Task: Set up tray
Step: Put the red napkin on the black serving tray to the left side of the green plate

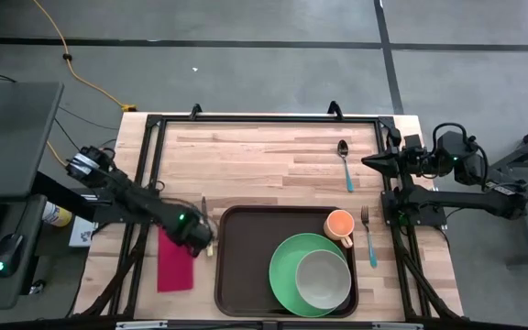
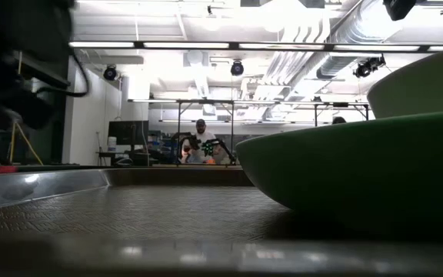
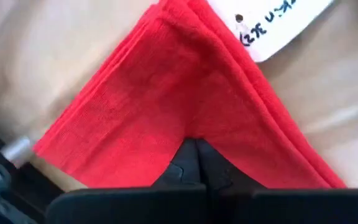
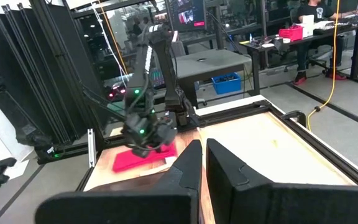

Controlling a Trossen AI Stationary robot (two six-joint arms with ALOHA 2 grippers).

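Wooden worktop [image 1: 264, 160] carries the tray [image 1: 241, 266] near its front edge, so I've got my left gripper [image 3: 196, 142] pinched closed on the red napkin [image 3: 166, 99] beside it, right gripper [image 4: 199, 152] parked narrow.

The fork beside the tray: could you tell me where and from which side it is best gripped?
Grip the fork across its blue handle, coming straight down with the right gripper. It lies flat on bare wood just right of the tray, so the slim handle has room on both sides.

Flat red cloth napkin [image 3: 185, 106]: corners cut off by frame edges. White paper tag [image 3: 272, 25]: handwriting illegible, partly cropped.
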